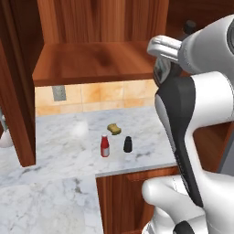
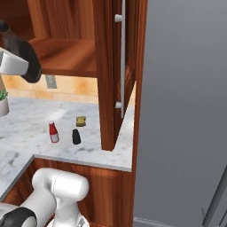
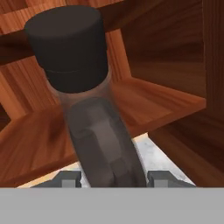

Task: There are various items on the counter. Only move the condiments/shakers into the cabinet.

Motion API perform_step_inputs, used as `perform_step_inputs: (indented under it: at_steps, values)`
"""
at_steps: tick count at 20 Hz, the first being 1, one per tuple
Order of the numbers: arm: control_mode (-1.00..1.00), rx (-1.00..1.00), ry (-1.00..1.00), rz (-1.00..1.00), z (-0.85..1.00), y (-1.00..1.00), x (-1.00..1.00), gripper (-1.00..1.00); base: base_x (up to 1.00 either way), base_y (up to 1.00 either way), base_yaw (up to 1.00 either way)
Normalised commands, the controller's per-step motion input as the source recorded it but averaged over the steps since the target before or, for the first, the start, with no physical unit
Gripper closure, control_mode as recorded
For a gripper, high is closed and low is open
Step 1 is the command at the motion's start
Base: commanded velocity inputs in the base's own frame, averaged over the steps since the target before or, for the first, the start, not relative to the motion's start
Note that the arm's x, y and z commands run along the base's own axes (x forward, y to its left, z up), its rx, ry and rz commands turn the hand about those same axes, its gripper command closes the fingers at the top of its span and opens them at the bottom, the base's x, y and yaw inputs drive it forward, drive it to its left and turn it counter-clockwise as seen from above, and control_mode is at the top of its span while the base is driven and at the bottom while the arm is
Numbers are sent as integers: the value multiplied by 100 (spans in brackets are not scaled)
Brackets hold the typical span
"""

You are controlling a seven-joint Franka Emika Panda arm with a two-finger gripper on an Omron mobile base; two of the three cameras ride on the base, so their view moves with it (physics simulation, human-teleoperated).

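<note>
Clamped in the gripper (image 3: 111,177): a dark grey bottle (image 3: 83,92), black cap toward the cabinet (image 1: 91,59), long axis along the fingers, raised level with the shelf board. Left on the counter (image 1: 59,137) near its front edge: a small red bottle (image 1: 105,146) and small black shaker (image 1: 128,144), both upright, side by side; just behind them, toward the tiled wall (image 1: 105,95), a yellow-brown spongy lump (image 1: 114,129)

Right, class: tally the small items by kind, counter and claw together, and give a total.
Bottles: 2 (red bottle, black-capped bottle in the claw)
Shakers: 1 (black shaker)
Spongy lumps: 1 (yellow-brown lump)
Total: 4
</note>
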Motion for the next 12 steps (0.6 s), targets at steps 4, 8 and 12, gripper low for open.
perform_step_inputs:
  at_steps: [4,8,12]
  values:
    - [-100,0,0,0,0,0,18,100,0,0,0]
    - [-100,0,-5,0,2,0,29,100,0,0,0]
    - [-100,0,-4,-2,2,0,35,100,0,0,0]
